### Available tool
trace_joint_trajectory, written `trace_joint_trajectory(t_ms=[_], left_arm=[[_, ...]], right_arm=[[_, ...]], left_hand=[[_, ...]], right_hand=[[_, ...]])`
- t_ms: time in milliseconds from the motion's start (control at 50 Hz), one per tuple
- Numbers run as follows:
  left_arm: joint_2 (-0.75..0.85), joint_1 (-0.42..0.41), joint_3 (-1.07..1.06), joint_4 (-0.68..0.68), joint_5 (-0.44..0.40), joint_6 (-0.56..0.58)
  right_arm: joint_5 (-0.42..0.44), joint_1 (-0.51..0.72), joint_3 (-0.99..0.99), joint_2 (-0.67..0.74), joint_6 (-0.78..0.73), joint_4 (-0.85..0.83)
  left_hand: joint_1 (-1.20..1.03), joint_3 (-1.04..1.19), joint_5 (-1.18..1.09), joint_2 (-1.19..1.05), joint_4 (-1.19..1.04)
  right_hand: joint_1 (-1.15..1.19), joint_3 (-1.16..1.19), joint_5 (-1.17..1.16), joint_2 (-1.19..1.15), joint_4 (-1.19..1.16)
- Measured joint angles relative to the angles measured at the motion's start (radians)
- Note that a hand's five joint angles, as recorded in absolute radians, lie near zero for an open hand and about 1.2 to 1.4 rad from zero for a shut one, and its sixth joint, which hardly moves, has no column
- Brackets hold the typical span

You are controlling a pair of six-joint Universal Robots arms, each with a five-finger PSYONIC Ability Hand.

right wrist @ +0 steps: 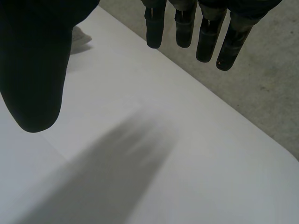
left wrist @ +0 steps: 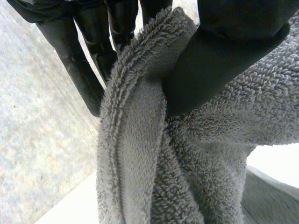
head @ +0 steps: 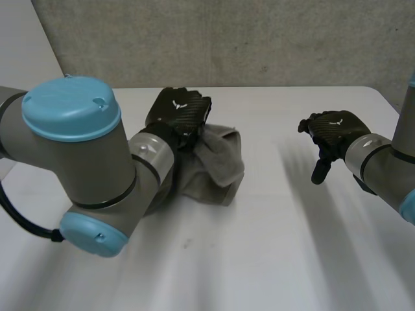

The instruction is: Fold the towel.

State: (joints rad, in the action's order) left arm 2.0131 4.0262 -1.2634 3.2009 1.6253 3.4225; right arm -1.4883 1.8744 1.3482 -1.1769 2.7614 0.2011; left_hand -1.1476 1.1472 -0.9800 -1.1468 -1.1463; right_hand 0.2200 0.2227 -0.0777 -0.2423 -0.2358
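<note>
A grey towel (head: 220,162) lies bunched in a lump left of the table's middle, part of it lifted. My left hand (head: 178,110) sits on its far upper edge. In the left wrist view the thumb (left wrist: 224,51) presses a thick fold of the towel (left wrist: 140,154) against the fingers (left wrist: 79,60) behind it, so the hand is shut on the towel's edge. My right hand (head: 334,133) hovers over bare table well to the right of the towel. Its fingers (right wrist: 205,37) hang straight and apart from the thumb (right wrist: 32,70), holding nothing.
The white table (head: 272,259) runs wide in front of and between the hands. Its far edge meets a grey wall (head: 259,39). In the right wrist view the table's rounded corner (right wrist: 285,156) lies beyond my fingertips, with the grey wall (right wrist: 261,98) past it.
</note>
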Motion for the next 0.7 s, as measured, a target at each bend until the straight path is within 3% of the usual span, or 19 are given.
trace_joint_trajectory(t_ms=[200, 340, 420, 460, 560, 660, 680, 700], left_arm=[[-0.020, 0.025, -0.066, -0.063, 0.007, -0.013], [-0.079, 0.048, -0.076, -0.067, 0.009, -0.112], [-0.132, 0.055, -0.103, -0.069, 0.006, -0.200], [-0.148, 0.056, -0.117, -0.070, 0.005, -0.216], [-0.193, 0.058, -0.169, -0.068, 0.003, -0.235], [-0.215, 0.064, -0.206, -0.067, 0.003, -0.233], [-0.219, 0.066, -0.211, -0.067, 0.003, -0.233], [-0.224, 0.068, -0.220, -0.067, 0.003, -0.232]], right_arm=[[-0.002, 0.003, 0.002, 0.015, 0.023, 0.010], [0.025, 0.017, 0.020, 0.021, 0.231, 0.008], [0.136, 0.048, 0.010, 0.079, 0.458, -0.042], [0.174, 0.062, 0.000, 0.104, 0.499, -0.066], [0.295, 0.144, -0.067, 0.223, 0.562, -0.162], [0.303, 0.219, -0.157, 0.340, 0.545, -0.206], [0.295, 0.232, -0.176, 0.361, 0.540, -0.210], [0.281, 0.250, -0.204, 0.392, 0.531, -0.215]], left_hand=[[-0.009, 0.058, -0.030, -0.063, -0.068], [-0.009, 0.061, -0.032, -0.066, -0.072], [-0.009, 0.062, -0.032, -0.066, -0.072], [-0.009, 0.062, -0.034, -0.066, -0.072], [-0.009, 0.062, -0.035, -0.066, -0.072], [-0.009, 0.062, -0.035, -0.066, -0.072], [-0.009, 0.062, -0.035, -0.066, -0.072], [-0.009, 0.062, -0.035, -0.066, -0.072]], right_hand=[[0.000, 0.000, 0.000, 0.000, 0.000], [0.000, 0.000, 0.000, 0.000, 0.000], [0.000, 0.000, 0.000, 0.000, 0.000], [0.000, 0.000, 0.000, 0.000, 0.000], [0.000, 0.000, 0.000, 0.000, 0.000], [0.004, 0.006, -0.004, -0.004, -0.005], [0.079, 0.116, -0.090, -0.108, -0.104], [0.311, 0.364, -0.320, -0.368, -0.351]])
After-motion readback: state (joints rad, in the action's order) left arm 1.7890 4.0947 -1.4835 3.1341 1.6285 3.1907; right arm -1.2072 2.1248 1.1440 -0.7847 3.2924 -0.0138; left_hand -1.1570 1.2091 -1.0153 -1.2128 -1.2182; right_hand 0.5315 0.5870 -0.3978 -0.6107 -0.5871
